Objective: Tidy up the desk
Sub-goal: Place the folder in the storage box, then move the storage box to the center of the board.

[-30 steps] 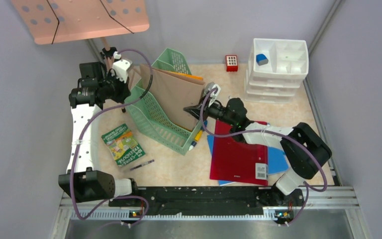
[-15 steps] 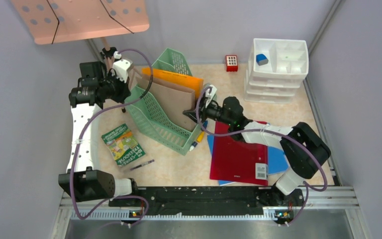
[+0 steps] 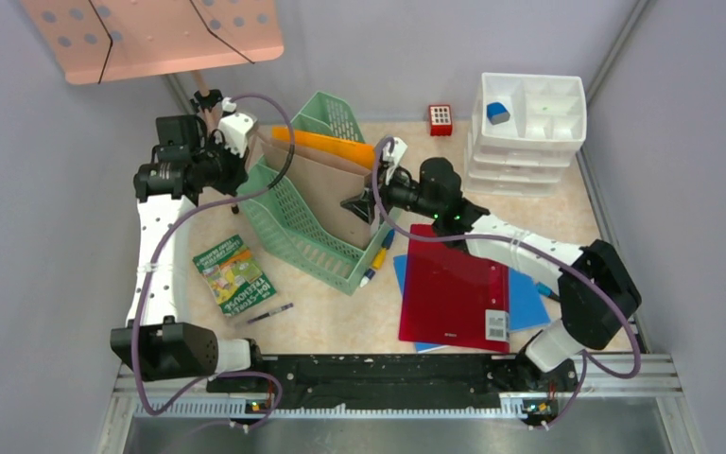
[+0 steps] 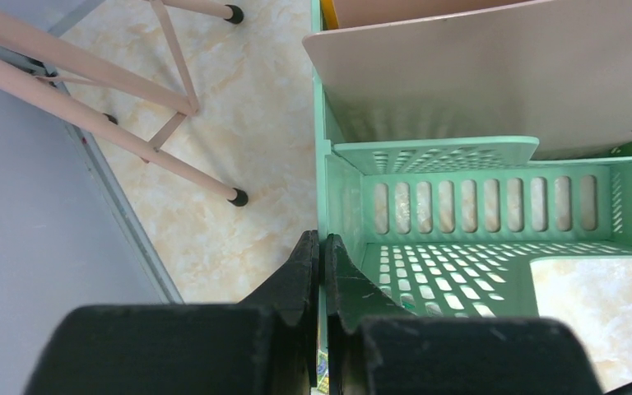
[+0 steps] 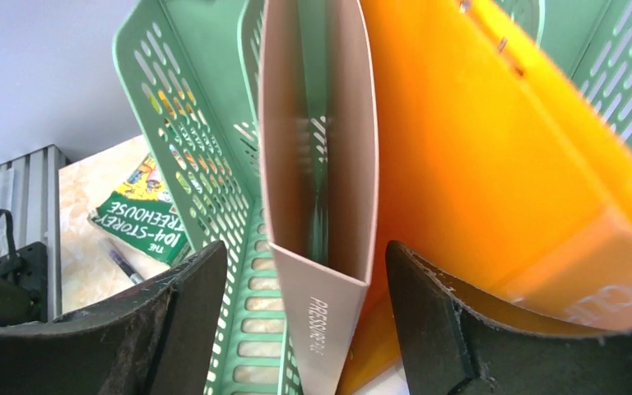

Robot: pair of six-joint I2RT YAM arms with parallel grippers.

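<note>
The left fingers [image 4: 303, 267] are pinching together on a side wall of the green file rack [image 4: 453, 152]. The right fingers [image 5: 185, 317] are standing apart, straddling the spine of a brown folder [image 5: 319, 313], which is sitting upright in the rack beside an orange folder [image 5: 477, 189]. The rack is standing on the beige marbled worktop [image 3: 340, 322], which is also carrying a red folder [image 3: 454, 293] under the right arm and a green book [image 3: 234, 274] by the left.

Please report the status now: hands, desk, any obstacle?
Left hand shut on green rack wall. Right hand open around brown folder in rack. Desk: red folder, book loose. No obstacle seen.
</note>
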